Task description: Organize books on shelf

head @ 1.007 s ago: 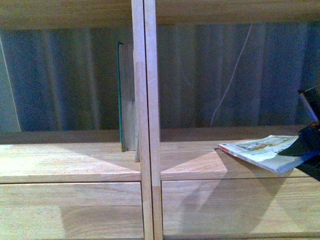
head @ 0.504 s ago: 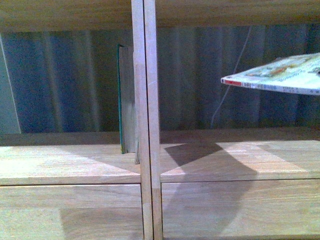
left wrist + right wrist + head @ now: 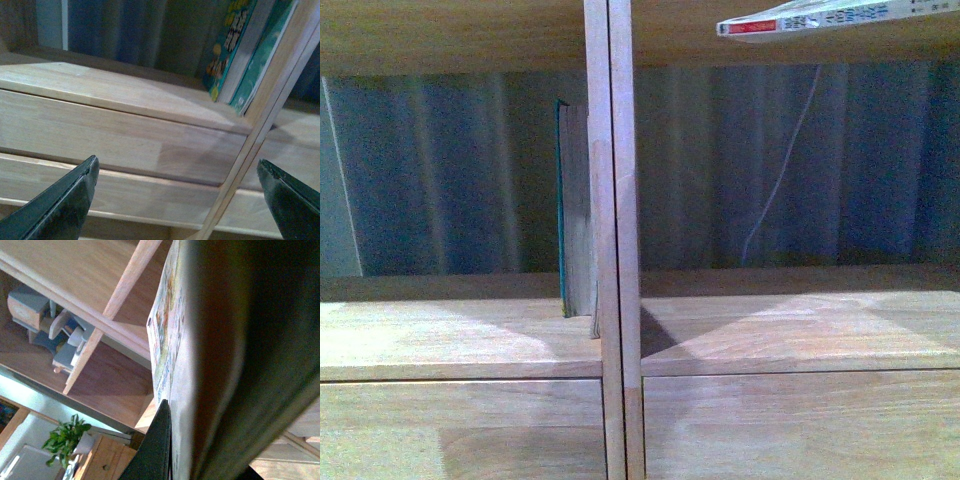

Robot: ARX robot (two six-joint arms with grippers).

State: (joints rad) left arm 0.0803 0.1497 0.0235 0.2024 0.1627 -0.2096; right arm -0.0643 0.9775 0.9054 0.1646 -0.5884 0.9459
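Observation:
The thin white paperback (image 3: 820, 18) with a red patch on its spine hangs flat at the top right of the front view, level with the upper board of the shelf (image 3: 612, 200). My right gripper (image 3: 172, 450) is shut on it; in the right wrist view the paperback (image 3: 172, 330) runs down the middle of the picture and one dark finger (image 3: 155, 450) presses its cover. The teal book (image 3: 572, 210) stands upright against the centre divider in the left compartment. In the left wrist view it (image 3: 240, 45) stands by the divider, and my left gripper (image 3: 177, 200) is open and empty below the compartment floor.
A white cable (image 3: 780, 170) hangs behind the open-backed right compartment. Drawer fronts (image 3: 460, 425) run below the compartment floor. In the right wrist view a wooden toy (image 3: 50, 325) sits on a shelf board and a green plant (image 3: 67, 440) stands on a cabinet beyond.
The paperback has risen from the right compartment's floor to the height of the upper board, still held flat. The teal book has not moved.

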